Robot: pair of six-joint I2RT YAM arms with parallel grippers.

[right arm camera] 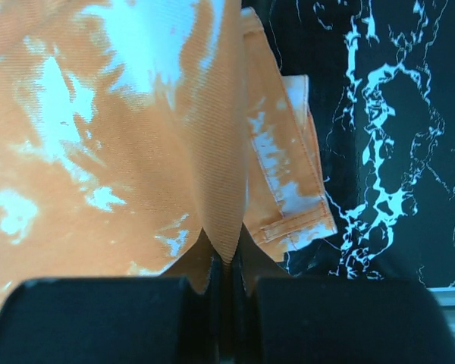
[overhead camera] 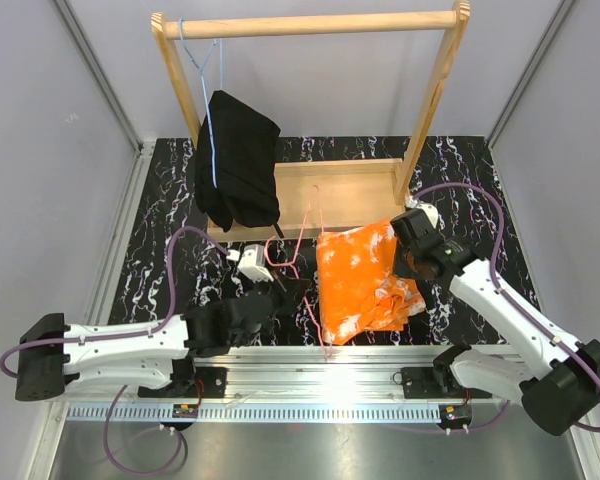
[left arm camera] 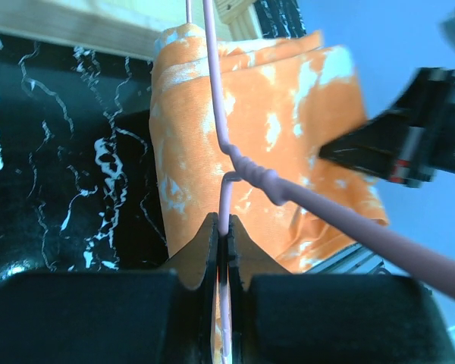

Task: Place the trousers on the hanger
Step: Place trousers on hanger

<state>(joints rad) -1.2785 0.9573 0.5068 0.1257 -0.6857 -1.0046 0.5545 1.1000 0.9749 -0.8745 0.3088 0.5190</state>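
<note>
The orange trousers [overhead camera: 360, 280] with white blotches are folded over the hanger's bar, held up above the black marbled table, right of centre. The pink wire hanger [overhead camera: 302, 252] is held up in the air, its bar running through the fold at their left edge, reaching toward the wooden base. My left gripper [overhead camera: 276, 287] is shut on the hanger's wire [left arm camera: 226, 199] near its twisted neck, with the trousers [left arm camera: 288, 136] just beyond. My right gripper [overhead camera: 400, 232] is at the trousers' upper right corner, shut on a pinched fold of the orange cloth [right arm camera: 226, 220].
A wooden rack [overhead camera: 310, 25] stands at the back on a wooden base [overhead camera: 340, 190]. A black garment [overhead camera: 235, 170] hangs from it on a light-blue wire hanger [overhead camera: 205, 70]. A metal rail [overhead camera: 320, 360] runs along the table's near edge.
</note>
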